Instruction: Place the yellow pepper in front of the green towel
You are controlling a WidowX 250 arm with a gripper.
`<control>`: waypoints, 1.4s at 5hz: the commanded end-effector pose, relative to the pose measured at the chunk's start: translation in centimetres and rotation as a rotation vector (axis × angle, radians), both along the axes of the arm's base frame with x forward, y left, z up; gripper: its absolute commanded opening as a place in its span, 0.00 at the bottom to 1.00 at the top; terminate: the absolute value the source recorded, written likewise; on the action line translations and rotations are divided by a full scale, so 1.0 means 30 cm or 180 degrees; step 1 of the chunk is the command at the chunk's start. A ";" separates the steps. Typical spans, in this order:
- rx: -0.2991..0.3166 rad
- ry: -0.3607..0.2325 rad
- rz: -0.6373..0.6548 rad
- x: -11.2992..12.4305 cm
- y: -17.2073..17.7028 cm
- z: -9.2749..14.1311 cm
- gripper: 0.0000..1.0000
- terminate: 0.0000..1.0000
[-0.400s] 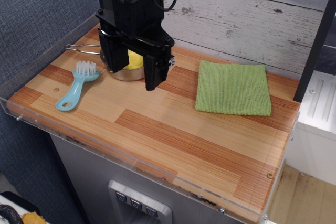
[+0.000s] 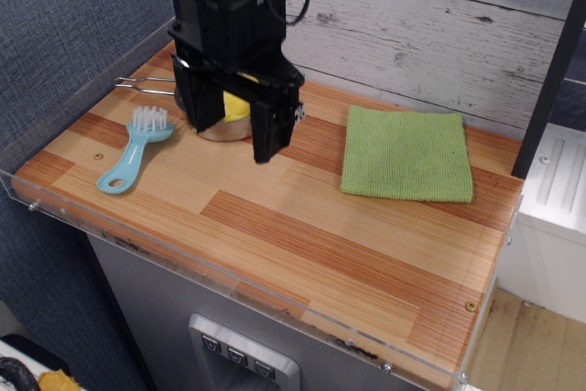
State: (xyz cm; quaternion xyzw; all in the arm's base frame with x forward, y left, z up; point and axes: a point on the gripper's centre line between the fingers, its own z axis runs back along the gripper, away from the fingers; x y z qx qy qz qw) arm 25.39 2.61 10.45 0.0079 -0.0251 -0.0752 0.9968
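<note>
A steel pan (image 2: 222, 125) stands toward the 10 o'clock corner of the counter (image 2: 302, 226). Its wire handle (image 2: 145, 87) runs off toward 9 o'clock. Inside the pan sits the yellow pepper (image 2: 237, 105); only a slice of its glossy yellow skin shows, the rest being hidden behind the arm. The pan holds nothing else that can be seen.

The black tool (image 2: 233, 125) hangs in front of the pan, high above the counter, its two fingers spread apart, seen one on each side of the pepper. The near finger (image 2: 266, 135) hangs higher than the pan rim on the 3 o'clock side; the other stands at the 9 o'clock side. Neither finger touches the pepper.

The green towel (image 2: 406, 153) lies flat toward 2 o'clock, well apart from the pan, roughly square, one edge near the back wall. A light-blue brush (image 2: 135, 148) with white bristles lies just beside the pan at its 8 o'clock side, handle pointing toward 7 o'clock.

The counter is of striped wood, light and reddish planks, edged by a clear plastic lip (image 2: 229, 276). Behind it is a grey weathered plank wall (image 2: 439, 25); to the 9 o'clock side, a blue-grey textured panel (image 2: 64, 16). Below the front edge is a grey cabinet face with a small button panel (image 2: 240, 356).
</note>
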 end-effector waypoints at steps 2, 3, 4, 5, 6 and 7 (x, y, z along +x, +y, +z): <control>0.0145 0.0093 0.0410 0.086 0.259 -0.043 1.00 0.00; 0.0120 0.0075 0.0550 0.112 0.308 -0.042 1.00 0.00; 0.0106 -0.0001 0.0607 0.162 0.334 -0.027 1.00 0.00; 0.0156 0.0036 0.0703 0.196 0.369 -0.041 1.00 0.00; 0.0189 0.0161 0.0863 0.209 0.405 -0.082 1.00 0.00; 0.0234 0.0262 0.0994 0.226 0.432 -0.115 1.00 0.00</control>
